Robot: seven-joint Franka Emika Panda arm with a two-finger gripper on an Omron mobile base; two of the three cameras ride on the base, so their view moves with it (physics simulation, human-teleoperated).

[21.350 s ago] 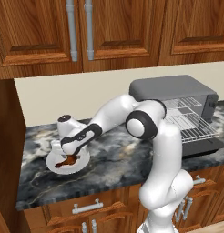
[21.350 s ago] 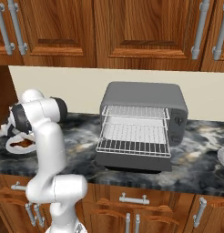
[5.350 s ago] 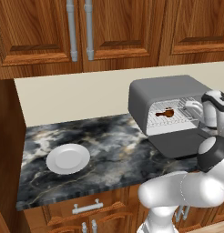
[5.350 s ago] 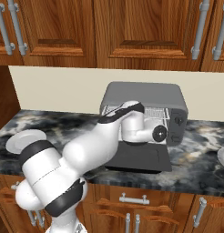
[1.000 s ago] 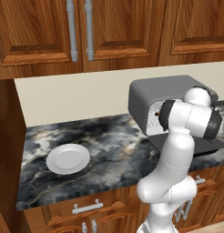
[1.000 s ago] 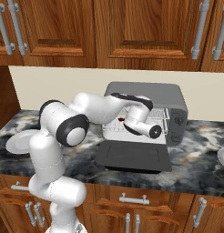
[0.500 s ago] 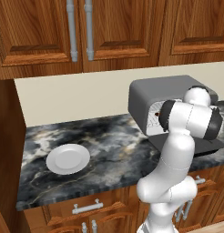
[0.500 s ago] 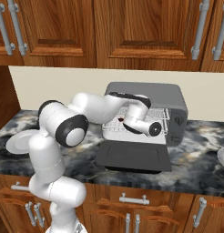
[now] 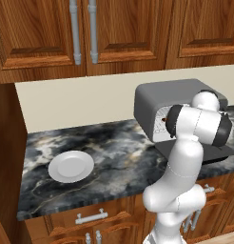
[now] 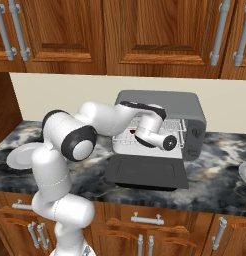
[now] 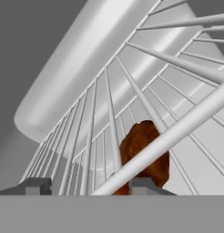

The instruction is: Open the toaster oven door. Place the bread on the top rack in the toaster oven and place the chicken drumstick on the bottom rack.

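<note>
Small dark reddish-brown roasted chicken drumstick [image 11: 143, 157] resting on silver wire rack [image 11: 104, 132] inside dark grey boxy toaster oven [image 10: 160, 125]. Jaws apart, the meat behind the right tip. Probably light, firm, greasy; best pinched across the bulbous end.

The dark marbled tabletop [image 9: 114, 147] runs beneath the wooden wall cupboards; a white plate [image 9: 71, 166] lies on its left part, well apart from the toaster oven [image 10: 190, 112], which stands on the right part against the back wall; the toaster oven door [image 10: 147, 171] lies folded down flat, just above the tabletop's front edge; inside, a silver wire rack [image 11: 100, 136] carries the chicken drumstick [image 11: 143, 150], which rests directly on its bars; which rack this is cannot be told.
</note>
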